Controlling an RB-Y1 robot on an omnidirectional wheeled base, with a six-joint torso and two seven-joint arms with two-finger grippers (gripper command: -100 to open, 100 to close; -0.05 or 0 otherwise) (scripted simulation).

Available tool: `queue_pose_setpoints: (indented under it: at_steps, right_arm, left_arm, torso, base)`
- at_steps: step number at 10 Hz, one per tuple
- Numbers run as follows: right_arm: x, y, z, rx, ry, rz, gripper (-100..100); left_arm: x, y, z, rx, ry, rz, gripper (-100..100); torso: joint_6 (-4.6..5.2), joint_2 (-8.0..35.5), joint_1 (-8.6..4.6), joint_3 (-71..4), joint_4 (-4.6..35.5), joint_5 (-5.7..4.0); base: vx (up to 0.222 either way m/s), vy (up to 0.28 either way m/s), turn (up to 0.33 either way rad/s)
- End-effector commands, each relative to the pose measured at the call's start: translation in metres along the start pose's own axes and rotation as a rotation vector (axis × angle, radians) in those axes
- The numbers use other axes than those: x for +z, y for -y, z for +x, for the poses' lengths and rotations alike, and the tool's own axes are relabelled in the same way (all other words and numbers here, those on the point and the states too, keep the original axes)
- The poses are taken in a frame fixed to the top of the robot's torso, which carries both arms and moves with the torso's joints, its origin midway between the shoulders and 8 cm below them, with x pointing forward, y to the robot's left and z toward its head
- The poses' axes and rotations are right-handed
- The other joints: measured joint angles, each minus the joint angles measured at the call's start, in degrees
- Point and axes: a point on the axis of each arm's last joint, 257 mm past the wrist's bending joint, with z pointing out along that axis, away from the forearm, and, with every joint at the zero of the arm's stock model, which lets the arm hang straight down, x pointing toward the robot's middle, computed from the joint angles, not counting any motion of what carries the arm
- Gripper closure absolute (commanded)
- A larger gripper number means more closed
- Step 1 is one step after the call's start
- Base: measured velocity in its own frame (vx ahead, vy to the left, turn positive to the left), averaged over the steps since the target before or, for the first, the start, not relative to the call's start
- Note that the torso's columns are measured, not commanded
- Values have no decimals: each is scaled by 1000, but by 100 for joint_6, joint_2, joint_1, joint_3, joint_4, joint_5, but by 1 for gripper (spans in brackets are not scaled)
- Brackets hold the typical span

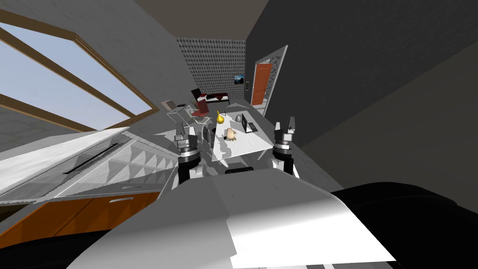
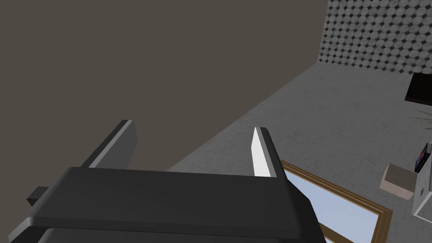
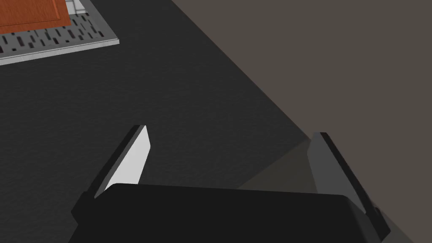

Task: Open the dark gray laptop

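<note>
Window [image 1: 70,79]: large, wood-framed, fills the wall on the left side of the room. Kitchen unit [image 1: 84,212]: orange fronts under a pale top, below the window and close on the left. Counter [image 1: 242,145]: white, rectangular, straight ahead of both arms, running away toward the far wall. Door [image 1: 261,84]: orange, set in the dark right-hand wall beyond the counter's far end. Chair [image 1: 201,108]: red, past the counter's far left corner. Left tool [image 1: 181,127]: held up at the counter's near left corner; its fingers [image 2: 261,152] stand wide apart with nothing between them. Right tool [image 1: 285,123]: held up just off the counter's right edge; its fingers [image 3: 135,160] are likewise spread wide and grip nothing. Laptop [image 1: 249,125]: dark, on the counter's right half toward the far end; the lid seems to stand up from the base, though it is too small to be sure. It lies ahead of both tools and between them, nearer the right tool, forward and to that tool's left, touched by neither. Tan object [image 1: 230,135]: on the counter, just nearer than the laptop and to its left. Vase [image 1: 220,119]: yellow, upright, at the counter's far left. Dome [image 1: 239,118]: small, grey, between the vase and the laptop.
</note>
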Motion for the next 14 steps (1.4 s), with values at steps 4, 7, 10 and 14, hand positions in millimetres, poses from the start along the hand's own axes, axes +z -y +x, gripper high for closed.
queue_pose_setpoints:
  at_steps: [4, 7, 10, 14]
  right_arm:
    - [0, 0, 0, 0, 0, 0, 0]
    - [0, 0, 0, 0, 0, 0, 0]
    - [1, 5, 6, -18, -33, 7, -100]
    - [5, 32, 30, -104, -148, 48, -100]
  left_arm:
    - [0, 0, 0, 0, 0, 0, 0]
    - [0, 0, 0, 0, 0, 0, 0]
    - [0, 0, 0, 0, 0, 0, 0]
    - [0, 0, 0, 0, 0, 0, 0]
  torso:
    - [0, 1422, 0, -2850, 1424, 0]
    - [0, 2693, 0, -5381, 2691, 0]
    - [0, 3962, 0, -7919, 3960, 0]
    - [-1, 4226, -2, -8457, 4226, 0]
  base:
    - [0, 0, 0]
    - [0, 0, 0]
    - [1, -1, 8]
    - [-1, -9, 51]
